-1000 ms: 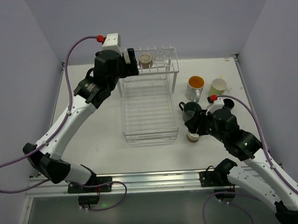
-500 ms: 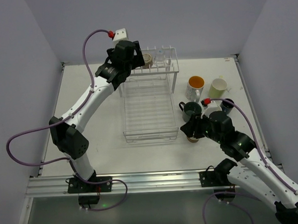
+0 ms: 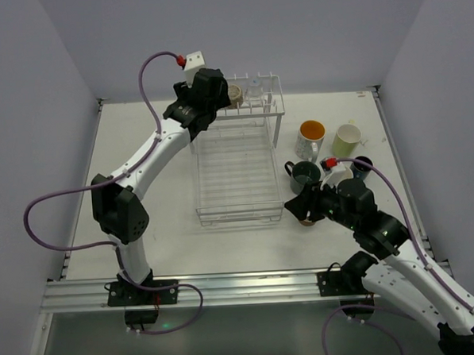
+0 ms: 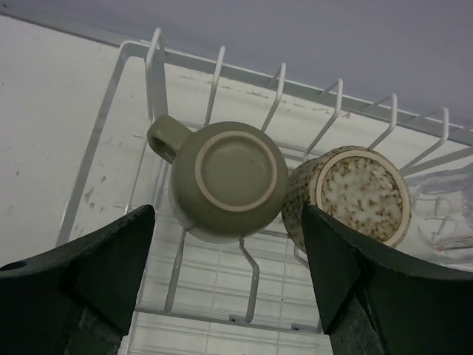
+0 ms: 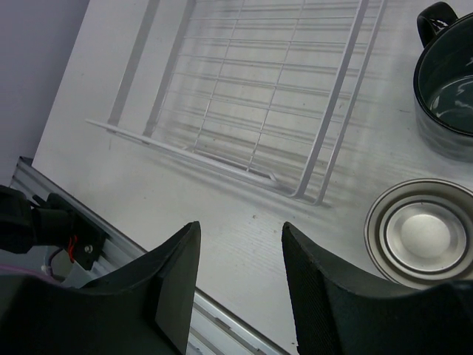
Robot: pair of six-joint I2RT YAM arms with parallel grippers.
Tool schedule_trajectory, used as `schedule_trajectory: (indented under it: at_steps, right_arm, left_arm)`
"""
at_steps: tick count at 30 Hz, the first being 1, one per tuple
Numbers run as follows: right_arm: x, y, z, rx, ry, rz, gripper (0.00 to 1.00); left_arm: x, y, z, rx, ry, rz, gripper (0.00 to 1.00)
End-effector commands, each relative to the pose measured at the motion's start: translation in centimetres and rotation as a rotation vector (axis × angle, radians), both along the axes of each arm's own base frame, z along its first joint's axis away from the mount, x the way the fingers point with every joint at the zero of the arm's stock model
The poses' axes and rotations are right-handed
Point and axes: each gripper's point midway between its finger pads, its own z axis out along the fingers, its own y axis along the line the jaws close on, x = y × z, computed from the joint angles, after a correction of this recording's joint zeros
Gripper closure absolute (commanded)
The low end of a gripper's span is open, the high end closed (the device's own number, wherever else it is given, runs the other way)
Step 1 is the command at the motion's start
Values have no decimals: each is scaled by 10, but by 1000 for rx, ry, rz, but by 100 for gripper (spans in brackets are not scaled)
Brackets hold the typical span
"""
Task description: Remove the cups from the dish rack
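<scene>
The jaws of the left gripper [image 4: 227, 214] stand open, and the olive cup [image 4: 225, 177] is between them. It is upside down, its handle points to the left, and a little space shows between it and each dark finger [image 4: 111, 274], so nothing is gripped. Just to the right of this cup is a speckled cup [image 4: 355, 196], tilted, and it touches the olive one or nearly so. Further right is the clear glass [image 4: 443, 207]. All three are on the raised upper shelf of the dish rack [image 4: 159, 59], among its white wire prongs.

The jaws of the right gripper [image 5: 239, 229] are also open, about half wide, and only bare table [image 5: 244, 222] is between them. Beside its right finger, outside the jaws, a small round cup [image 5: 417, 237] stands on the table near the front corner of the rack. Behind it stands the dark green cup [image 5: 443, 96].

From above, the left gripper [image 3: 217, 95] is at the far upper shelf and the right gripper [image 3: 296, 208] is low at the right side of the long lower basket [image 3: 239, 217], in which I see no cup. Further right on the table stand a white cup [image 3: 310, 138] with an orange inside and a yellow-green cup [image 3: 347, 138].
</scene>
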Motion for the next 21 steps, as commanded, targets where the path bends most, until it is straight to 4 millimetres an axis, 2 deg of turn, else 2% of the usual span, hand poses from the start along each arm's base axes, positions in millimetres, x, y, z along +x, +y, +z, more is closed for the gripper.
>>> schedule_trajectory:
  at_steps: [1, 14, 18, 20, 21]
  right_arm:
    - [-1, 3, 7, 16, -40, 31, 49]
    - [-3, 10, -2, 30, -16, 59, 49]
    - [-3, 11, -4, 26, -7, 60, 49]
    - [-2, 12, -1, 33, -11, 61, 49]
    - [-2, 12, 0, 39, -14, 61, 49]
  left_arm:
    - [12, 6, 13, -37, -45, 59, 16]
    - [27, 11, 11, -5, -80, 85, 21]
    - [32, 11, -1, 7, -58, 77, 32]
    - [34, 12, 1, 8, -70, 79, 43]
    - [32, 14, 4, 13, -75, 76, 46]
